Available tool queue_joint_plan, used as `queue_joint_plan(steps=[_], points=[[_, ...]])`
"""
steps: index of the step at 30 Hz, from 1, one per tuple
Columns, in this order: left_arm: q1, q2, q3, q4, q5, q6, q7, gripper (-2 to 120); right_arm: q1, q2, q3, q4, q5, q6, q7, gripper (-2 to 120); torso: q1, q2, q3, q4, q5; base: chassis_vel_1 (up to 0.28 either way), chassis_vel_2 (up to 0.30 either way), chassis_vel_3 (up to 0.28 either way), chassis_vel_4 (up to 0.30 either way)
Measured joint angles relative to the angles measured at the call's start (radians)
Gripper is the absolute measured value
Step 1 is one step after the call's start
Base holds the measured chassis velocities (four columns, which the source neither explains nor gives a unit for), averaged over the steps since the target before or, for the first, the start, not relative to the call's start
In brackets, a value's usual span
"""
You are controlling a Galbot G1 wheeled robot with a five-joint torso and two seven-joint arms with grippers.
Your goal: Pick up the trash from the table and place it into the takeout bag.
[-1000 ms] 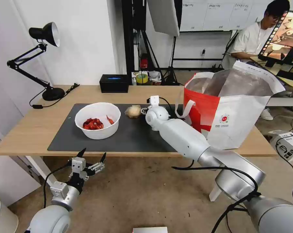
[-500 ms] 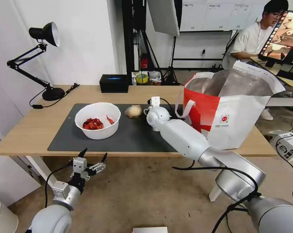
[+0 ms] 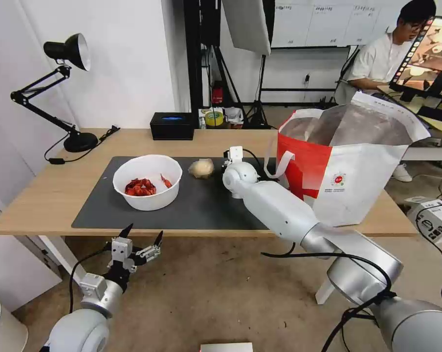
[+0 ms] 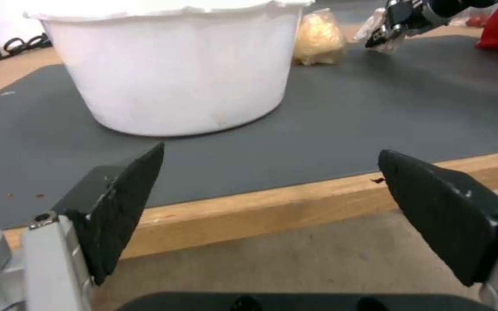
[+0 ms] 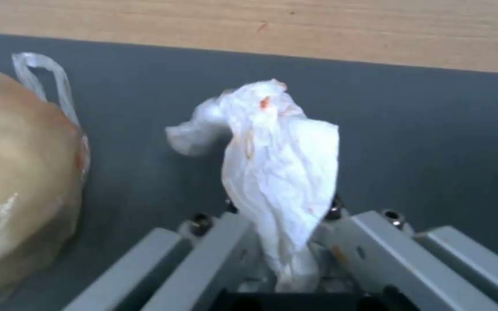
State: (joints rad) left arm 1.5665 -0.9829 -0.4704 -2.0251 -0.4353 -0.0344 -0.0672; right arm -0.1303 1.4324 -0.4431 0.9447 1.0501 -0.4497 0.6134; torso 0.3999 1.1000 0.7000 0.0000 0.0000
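My right gripper [image 5: 286, 231] is shut on the small white tissue wad [image 5: 278, 160], just above the dark mat [image 5: 410, 129]. In the head view that gripper [image 3: 227, 164] sits mid-table, right of the beige bundle in clear plastic, which also shows beside the wad [image 5: 18, 194]. The white bowl [image 3: 147, 188] with red crayfish shells stands on the mat's left part. The red-and-white takeout bag [image 3: 348, 171] stands open at the table's [image 3: 45, 195] right end. My left gripper [image 3: 143, 240] hangs open below the table's front edge, facing the bowl [image 4: 186, 69].
A black tissue box [image 3: 172, 125] and a black desk lamp [image 3: 67, 93] stand along the table's far side. The lamp's cable [image 3: 79, 155] trails over the left end. A person sits at a desk behind the bag.
My right gripper has shifted slightly right, toward the bag, and has now closed on the tissue wad. The left arm has shifted a little to the right.
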Motion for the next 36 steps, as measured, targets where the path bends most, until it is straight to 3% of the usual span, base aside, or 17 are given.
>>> queue_joint_plan(steps=[12,26,36], points=[[0.023,0.015,-0.025,-0.021,-0.003,0.003,-0.005,100,-0.057,-0.081,0.027,0.146,-0.008,0.048,-0.066,0,0.000,0.000,0.000,0.0000,0.0001,0.000,0.000,0.000,0.000],[0.040,0.019,-0.033,-0.039,-0.003,0.003,-0.008,100,-0.175,-0.235,0.039,0.573,0.006,0.097,-0.061,0,0.000,0.000,0.000,0.0000,0.0001,0.000,0.000,0.000,0.000],[0.065,-0.002,-0.029,-0.049,0.013,0.003,-0.010,100,-0.205,-0.351,0.090,0.811,-0.136,0.146,-0.116,0,0.000,0.000,0.000,0.0000,0.0000,0.000,0.000,0.000,0.000]])
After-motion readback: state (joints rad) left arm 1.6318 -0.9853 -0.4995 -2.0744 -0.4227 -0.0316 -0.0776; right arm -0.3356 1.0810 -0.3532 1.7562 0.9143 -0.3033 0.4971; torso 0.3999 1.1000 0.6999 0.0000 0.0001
